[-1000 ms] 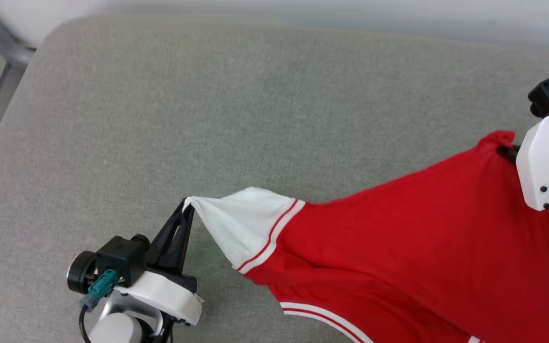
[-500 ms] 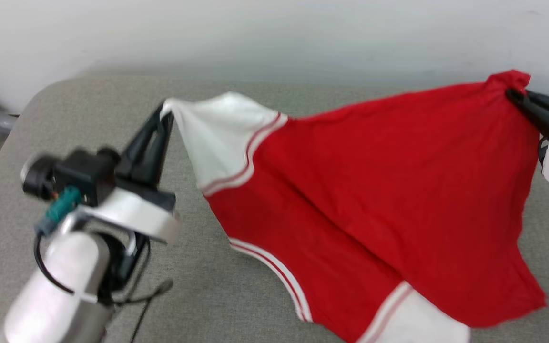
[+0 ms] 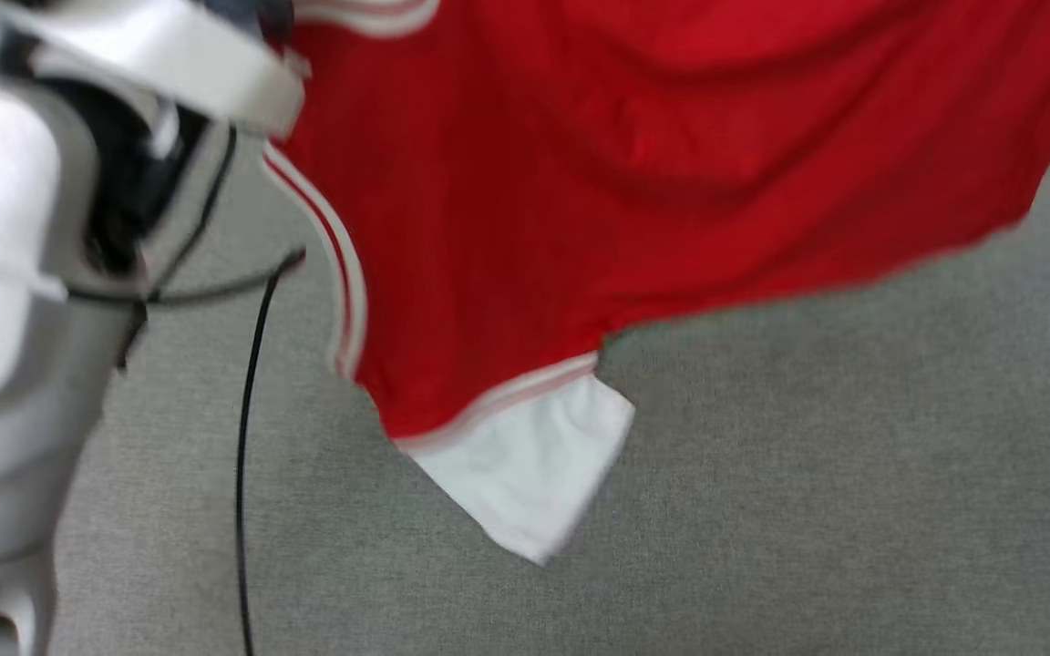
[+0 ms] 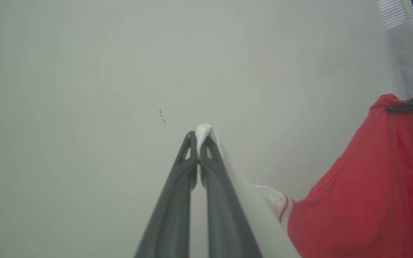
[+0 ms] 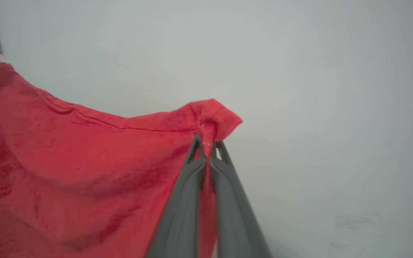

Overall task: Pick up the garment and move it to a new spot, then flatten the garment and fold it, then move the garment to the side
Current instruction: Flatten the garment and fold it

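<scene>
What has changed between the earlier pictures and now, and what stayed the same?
Both arms raised the garment: it lay stretched low over the grey cushion and now hangs in the air, its free white sleeve dangling. The head camera also shifted. Unchanged: the left claw shut on the other white sleeve, the right claw on a red corner.

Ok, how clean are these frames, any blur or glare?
Head view: motion blur smears the left arm and the shirt hem. Left wrist view: left fingers sharp on the white sleeve, light flat, no glare. Right wrist view: right fingers crisp, red cloth near the left edge slightly soft, wall evenly lit.
</scene>
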Controlling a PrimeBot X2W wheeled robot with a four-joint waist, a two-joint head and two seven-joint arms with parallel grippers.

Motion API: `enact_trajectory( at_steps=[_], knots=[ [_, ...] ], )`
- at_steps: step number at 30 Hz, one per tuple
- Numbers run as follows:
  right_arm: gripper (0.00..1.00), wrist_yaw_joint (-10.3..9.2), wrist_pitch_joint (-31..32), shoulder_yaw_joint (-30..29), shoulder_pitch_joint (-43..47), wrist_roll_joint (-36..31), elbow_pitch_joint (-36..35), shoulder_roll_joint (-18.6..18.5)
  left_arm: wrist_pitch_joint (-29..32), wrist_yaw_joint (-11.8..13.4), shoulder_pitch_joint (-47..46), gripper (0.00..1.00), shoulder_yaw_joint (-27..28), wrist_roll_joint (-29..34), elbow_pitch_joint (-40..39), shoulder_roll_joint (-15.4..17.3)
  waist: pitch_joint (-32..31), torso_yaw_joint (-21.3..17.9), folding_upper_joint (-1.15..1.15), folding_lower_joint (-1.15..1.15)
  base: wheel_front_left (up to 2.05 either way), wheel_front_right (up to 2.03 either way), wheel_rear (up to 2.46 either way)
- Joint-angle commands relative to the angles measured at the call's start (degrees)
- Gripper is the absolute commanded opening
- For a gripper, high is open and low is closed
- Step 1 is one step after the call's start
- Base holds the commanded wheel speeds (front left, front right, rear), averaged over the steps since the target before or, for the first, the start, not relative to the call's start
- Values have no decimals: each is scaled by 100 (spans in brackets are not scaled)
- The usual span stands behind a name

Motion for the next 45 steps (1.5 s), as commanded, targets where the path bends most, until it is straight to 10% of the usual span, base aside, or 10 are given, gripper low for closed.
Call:
enact_trajectory(
  at_steps=[1,24,45],
  knots=[
    [0,-6,10,-42,-193,-88,-7,64,20,-38,-254,0,7,65,65,37,348,-42,0,0,0,0,0],
    [0,-7,-805,-640,-4723,-2186,2286,1159,-495,-267,-5458,0,-165,237,2943,-115,2301,35,0,0,0,0,0],
    [0,-7,-2162,1138,-2446,-1097,3902,1416,-1296,-280,-2391,0,-869,-813,3433,349,1648,-125,0,0,0,0,0]
  ],
)
